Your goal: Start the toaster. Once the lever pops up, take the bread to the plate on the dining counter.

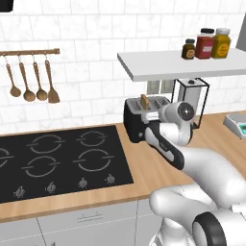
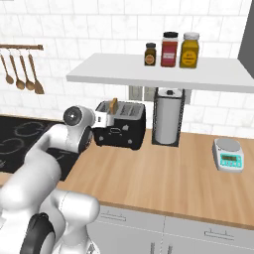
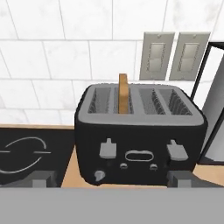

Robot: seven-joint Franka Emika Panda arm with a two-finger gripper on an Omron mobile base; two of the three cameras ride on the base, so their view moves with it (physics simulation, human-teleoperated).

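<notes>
The black toaster [image 3: 140, 144] stands on the wood worktop against the tiled wall, its front facing the hand view with two grey levers [image 3: 107, 148] and an oval mark between them. One tan slice of bread [image 3: 124, 93] stands upright in a left slot, sticking out above the silvery top. My gripper [image 3: 110, 180] is open just short of the toaster's front, fingertips spread wide with nothing between them. The toaster [image 1: 143, 120] and bread [image 1: 144, 101] also show beside my wrist, and the toaster [image 2: 121, 126] again from the right. The plate and the dining counter are out of view.
A black hob [image 1: 57, 163] lies left of the toaster. A paper towel holder [image 2: 167, 121] stands right of it, a kitchen scale [image 2: 228, 155] farther right. A white shelf [image 2: 149, 74] with three jars [image 2: 169, 49] hangs above. Utensils [image 1: 31, 81] hang on the wall.
</notes>
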